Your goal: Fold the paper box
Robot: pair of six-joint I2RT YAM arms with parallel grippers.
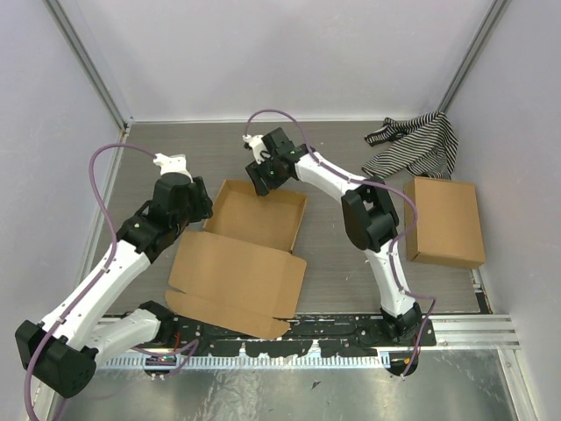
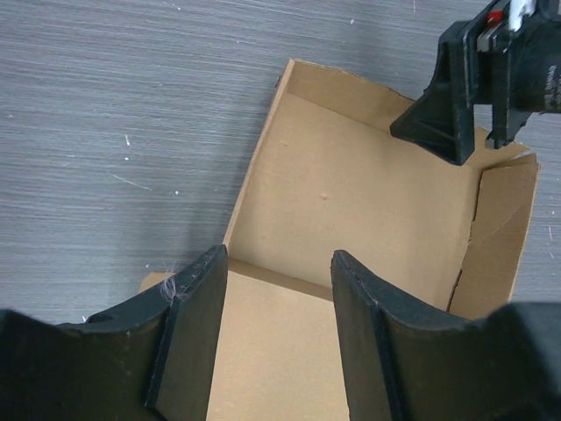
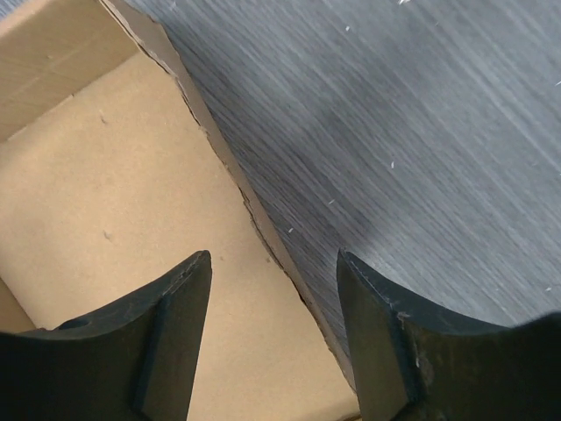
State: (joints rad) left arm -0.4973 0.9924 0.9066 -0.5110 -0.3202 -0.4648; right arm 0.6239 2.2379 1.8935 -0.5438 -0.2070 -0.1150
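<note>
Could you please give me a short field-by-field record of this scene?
box: walls up, lid lying open on the near side
left gripper: open, above the box's left end
right gripper: open, above the box's far wall
other box: at the right, away from both grippers
cloth: striped, crumpled in the far right corner

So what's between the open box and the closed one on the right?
Top view: only the right arm's black elbow, above grey table, separates the shallow brown cardboard mailer box from the squarish cardboard box.
</note>
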